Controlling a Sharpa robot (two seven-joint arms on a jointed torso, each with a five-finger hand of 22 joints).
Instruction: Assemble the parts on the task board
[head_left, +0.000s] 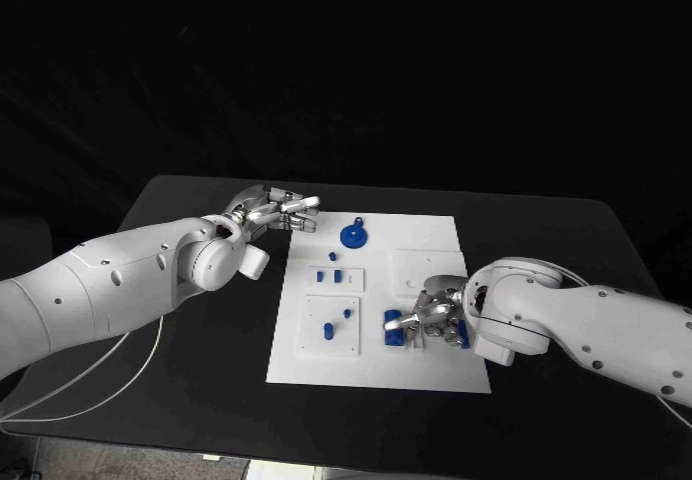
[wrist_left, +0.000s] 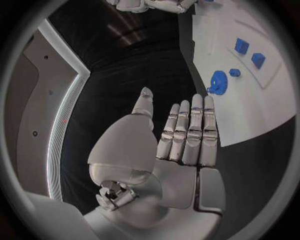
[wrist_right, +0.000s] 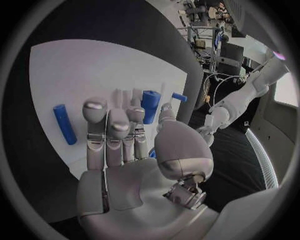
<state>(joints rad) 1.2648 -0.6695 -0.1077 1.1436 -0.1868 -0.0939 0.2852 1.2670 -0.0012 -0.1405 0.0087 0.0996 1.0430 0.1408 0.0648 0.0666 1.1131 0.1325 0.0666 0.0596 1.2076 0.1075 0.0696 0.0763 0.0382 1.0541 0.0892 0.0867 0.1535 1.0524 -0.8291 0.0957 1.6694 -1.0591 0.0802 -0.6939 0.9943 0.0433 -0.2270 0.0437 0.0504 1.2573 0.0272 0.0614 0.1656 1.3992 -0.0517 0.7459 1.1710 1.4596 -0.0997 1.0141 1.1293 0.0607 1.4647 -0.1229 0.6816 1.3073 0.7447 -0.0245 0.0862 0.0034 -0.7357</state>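
Observation:
The white task board (head_left: 433, 232) lies in the middle of the black table. A round blue part with a small handle (head_left: 355, 236) (wrist_left: 217, 81) sits near its far edge, and two small blue blocks (head_left: 329, 274) (wrist_left: 249, 53) stand in a raised plate in front of it. My left hand (head_left: 274, 212) (wrist_left: 184, 137) hovers off the board's far left corner, fingers straight, holding nothing. My right hand (head_left: 436, 315) (wrist_right: 122, 142) hangs over the board's near right part with fingers curled. One blue cylinder (head_left: 392, 328) (wrist_right: 64, 124) lies beside it, another (wrist_right: 149, 105) just past its fingertips. Blue shows by the thumb; contact is unclear.
A second raised white plate (head_left: 332, 340) near the board's front left carries two small blue pieces (head_left: 348, 315). A small blue pin (wrist_right: 180, 97) lies near the board's edge. White cables (head_left: 87, 385) trail over the table's left side. Bare black table (head_left: 577, 240) surrounds the board.

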